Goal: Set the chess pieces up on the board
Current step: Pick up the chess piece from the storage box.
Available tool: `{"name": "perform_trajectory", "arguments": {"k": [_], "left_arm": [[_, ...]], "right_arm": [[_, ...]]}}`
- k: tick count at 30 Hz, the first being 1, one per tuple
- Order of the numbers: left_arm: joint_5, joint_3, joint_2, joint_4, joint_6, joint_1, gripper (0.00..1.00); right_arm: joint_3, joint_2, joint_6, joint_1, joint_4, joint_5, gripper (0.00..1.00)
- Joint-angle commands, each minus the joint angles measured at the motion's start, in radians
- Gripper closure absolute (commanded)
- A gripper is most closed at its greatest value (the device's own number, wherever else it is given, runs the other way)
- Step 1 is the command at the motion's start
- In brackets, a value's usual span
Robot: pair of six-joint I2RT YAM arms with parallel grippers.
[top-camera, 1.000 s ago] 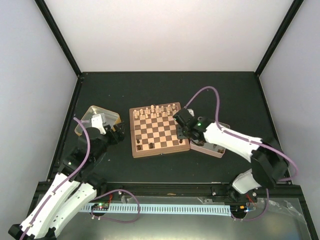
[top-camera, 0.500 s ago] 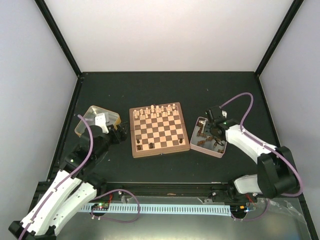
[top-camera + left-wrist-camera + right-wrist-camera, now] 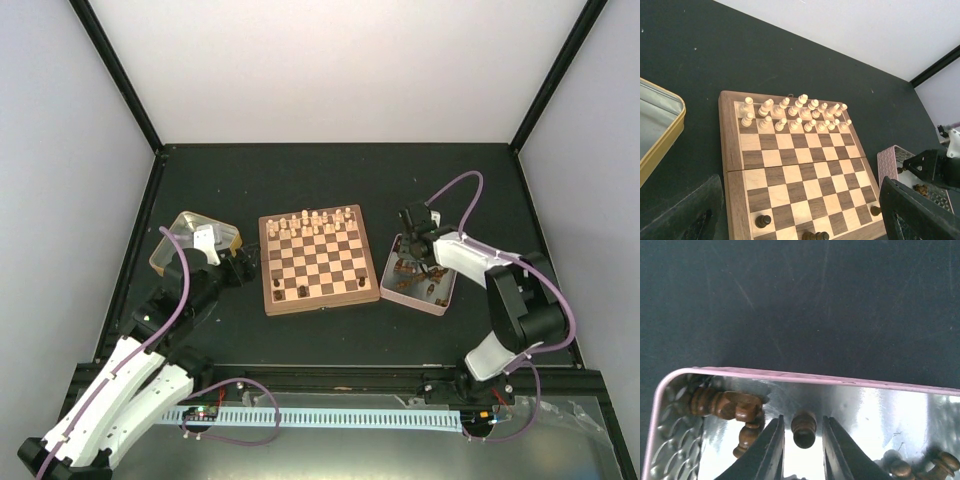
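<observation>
Dark brown wooden chess piece (image 3: 803,432) lies between the parted, not-yet-touching fingers of the right gripper (image 3: 803,422). Its long axis seemingly runs along them, in the far left corner of the pink-rimmed metal tray (image 3: 790,376). The chequered wooden board (image 3: 316,302) sits beyond the tray's left edge.

Board (image 3: 317,259) flat. Cream pieces (image 3: 792,116) upright, 2 rows along its 12 o'clock edge; few dark pieces (image 3: 763,220) at 6, others lying in tray (image 3: 790,376).

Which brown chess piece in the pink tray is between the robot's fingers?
The lone dark piece, framed by the open right gripper; the other dark pieces lie off to either side.
</observation>
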Motion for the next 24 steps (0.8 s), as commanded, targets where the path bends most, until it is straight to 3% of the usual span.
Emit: {"name": "perform_trajectory", "arguments": {"k": [1, 6, 12, 18, 24], "left_arm": [[0.014, 0.02, 0.002, 0.021, 0.018, 0.009, 0.13], [0.013, 0.023, 0.003, 0.017, 0.022, 0.009, 0.13], [0.011, 0.021, -0.004, 0.01, 0.023, 0.009, 0.13], [0.011, 0.017, -0.005, 0.011, 0.023, 0.009, 0.13], [0.012, 0.016, -0.001, 0.019, 0.018, 0.009, 0.13]], "right_arm": [[0.023, 0.039, -0.008, -0.005, 0.039, 0.054, 0.8], [0.041, 0.081, -0.012, -0.007, 0.025, 0.062, 0.84], [0.032, 0.043, -0.026, -0.007, 0.019, 0.083, 0.97], [0.018, -0.091, -0.036, 0.014, -0.035, 0.022, 0.99], [0.049, -0.18, -0.019, 0.13, -0.094, -0.039, 0.98]]}}
